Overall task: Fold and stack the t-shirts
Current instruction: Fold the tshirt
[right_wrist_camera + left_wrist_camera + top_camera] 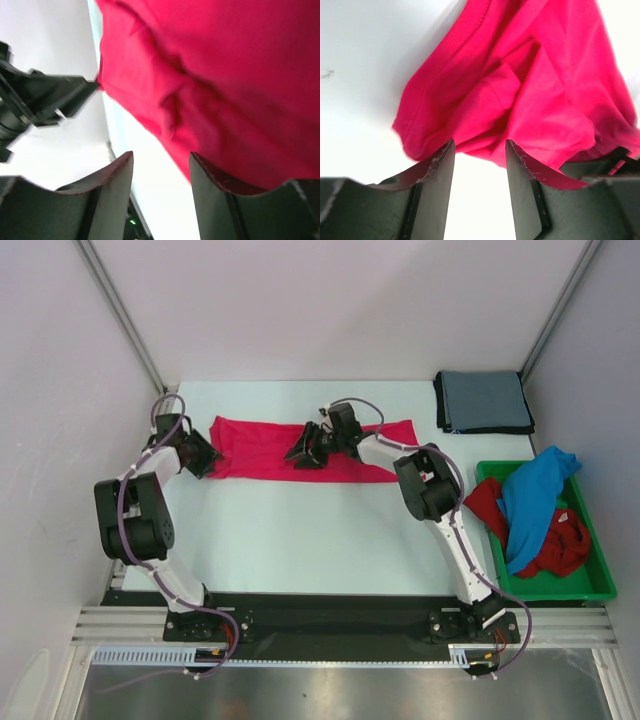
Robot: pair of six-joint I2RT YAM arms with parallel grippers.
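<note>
L gripper (pixel 206 456) & R gripper (pixel 303 451) are both hanging part-open, holding nothing, at the left end & middle of the pink-red t-shirt (pixel 255 453) lying as a strip far across the table (pixel 300 540).

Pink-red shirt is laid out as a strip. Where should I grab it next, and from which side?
Probably the left short end, pinched from the left by the left gripper, whose open jaws face it. The pink-red shirt lies as a long flat band across the table, and that end's hemmed edge bunches up slightly, giving a lip to pinch.
</note>
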